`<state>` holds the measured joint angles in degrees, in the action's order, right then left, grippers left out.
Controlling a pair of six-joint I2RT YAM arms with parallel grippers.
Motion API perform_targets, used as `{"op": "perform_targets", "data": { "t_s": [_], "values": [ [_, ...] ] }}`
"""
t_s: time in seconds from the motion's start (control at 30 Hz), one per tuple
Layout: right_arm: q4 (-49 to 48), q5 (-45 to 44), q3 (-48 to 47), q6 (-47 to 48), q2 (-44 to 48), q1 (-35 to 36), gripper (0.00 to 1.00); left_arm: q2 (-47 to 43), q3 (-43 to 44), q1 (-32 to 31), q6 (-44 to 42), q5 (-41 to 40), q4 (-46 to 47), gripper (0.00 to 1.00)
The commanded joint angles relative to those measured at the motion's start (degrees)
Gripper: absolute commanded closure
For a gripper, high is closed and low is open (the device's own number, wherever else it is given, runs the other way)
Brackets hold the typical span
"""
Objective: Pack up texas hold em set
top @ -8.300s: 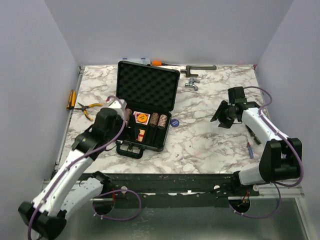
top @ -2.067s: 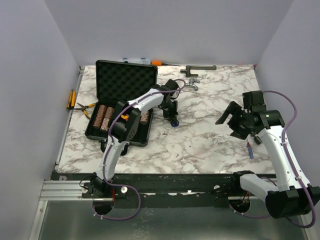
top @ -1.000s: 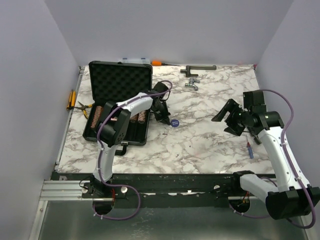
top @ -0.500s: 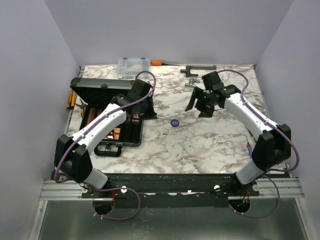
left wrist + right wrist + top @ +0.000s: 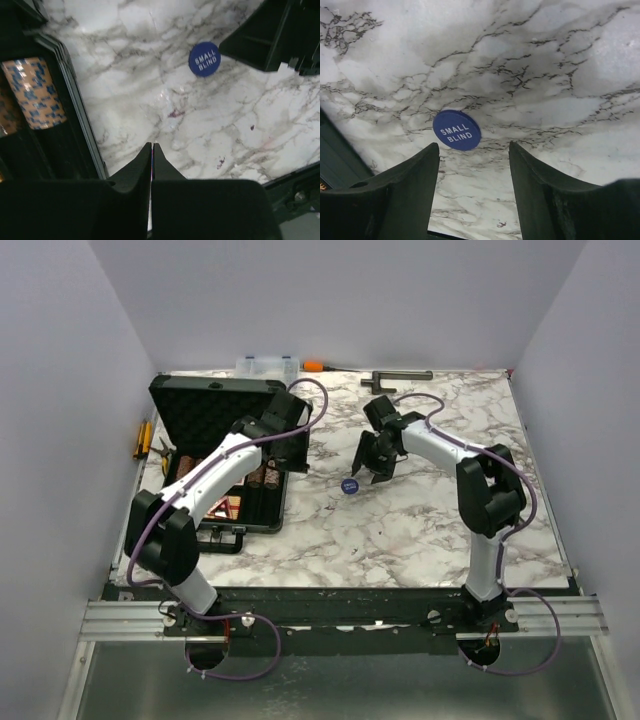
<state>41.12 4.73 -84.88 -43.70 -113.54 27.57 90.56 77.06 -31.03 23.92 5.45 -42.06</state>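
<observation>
Far left: black case [image 5: 215,455] lies open on the worktop [image 5: 420,530], lid up toward the back wall. Brown chip stacks [image 5: 32,92] sit in the foam slots. A red deck appears to lie near the front of the tray, though the overhead view is too small to be sure.

Left claw [image 5: 151,146]: fully shut, fingers pressed together, nothing held. It hangs over the right edge of the case, well above the bare marble.

Centre: one round blue token [image 5: 456,130] marked SMALL BLIND lies flat on the worktop, apart from the case and to its right. This piece is not yet packed.

Right claw [image 5: 472,147]: jaws parted, about half spread, empty. It hovers low over the token, which sits just ahead of the gap between the fingers [image 5: 415,175]. No contact visible.

Step in hand, as judged: picking up the loose token.

Next move calls for: shifting forward to centre on the disc, lowering until the tips straddle it, then pinching its thin edge. A flat disc on smooth marble may slip; a shallow grip angle is needed. Then carry it left into the case.
</observation>
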Motion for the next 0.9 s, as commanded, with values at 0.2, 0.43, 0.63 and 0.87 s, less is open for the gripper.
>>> {"op": "perform_targets", "data": {
  "t_s": [0.2,0.43,0.63,0.87],
  "values": [
    [-2.2,-2.9,-6.2,-2.7,-6.1,0.7,0.5,9.4,16.9,3.5,-9.6,4.8,-5.6,1.0],
    [-0.9,-6.3,-9.0,-2.9,-10.6,2.0,0.66,1.0,8.3,2.0,-4.6,7.5,-3.8,1.0],
    [0.1,-7.7,-8.0,-1.9,-12.6,5.0,0.68,-8.2,-4.0,0.8,0.0,8.2,-0.6,1.0],
    [5.6,-15.7,-4.6,1.4,-12.2,8.8,0.71,-16.2,-14.1,-1.1,3.4,7.1,1.2,1.0]
  ]
}}
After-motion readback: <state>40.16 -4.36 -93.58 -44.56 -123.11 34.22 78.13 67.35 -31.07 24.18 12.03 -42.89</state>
